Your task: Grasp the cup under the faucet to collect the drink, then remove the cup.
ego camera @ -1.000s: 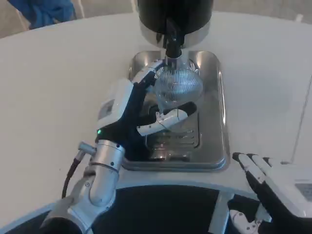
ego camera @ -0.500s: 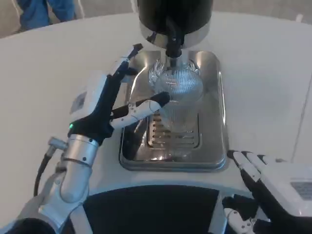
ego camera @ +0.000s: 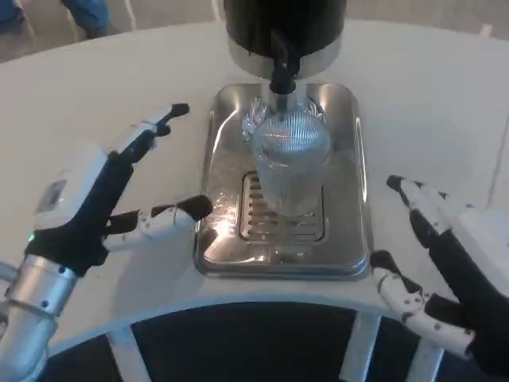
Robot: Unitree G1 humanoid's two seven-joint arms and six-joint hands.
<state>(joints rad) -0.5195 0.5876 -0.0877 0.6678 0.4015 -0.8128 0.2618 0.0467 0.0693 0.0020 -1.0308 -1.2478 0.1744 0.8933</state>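
A clear ribbed glass cup (ego camera: 291, 163) stands upright on the grate of a steel drip tray (ego camera: 347, 111), directly under the black faucet (ego camera: 281, 72) of a dark dispenser. My left hand (ego camera: 103, 199) is open to the left of the tray, fingers spread, its thumb tip near the tray's left rim, apart from the cup. My right hand (ego camera: 445, 255) is open at the tray's lower right, fingers apart, holding nothing.
The dispenser body (ego camera: 286, 24) rises behind the tray. The white round table (ego camera: 103, 103) curves around, its near edge just beyond my wrists. A person's blue-clad legs (ego camera: 83, 9) show at the far left.
My left hand has let go of the cup and drawn back left, off the tray. My right hand has risen and moved in toward the tray's right side.
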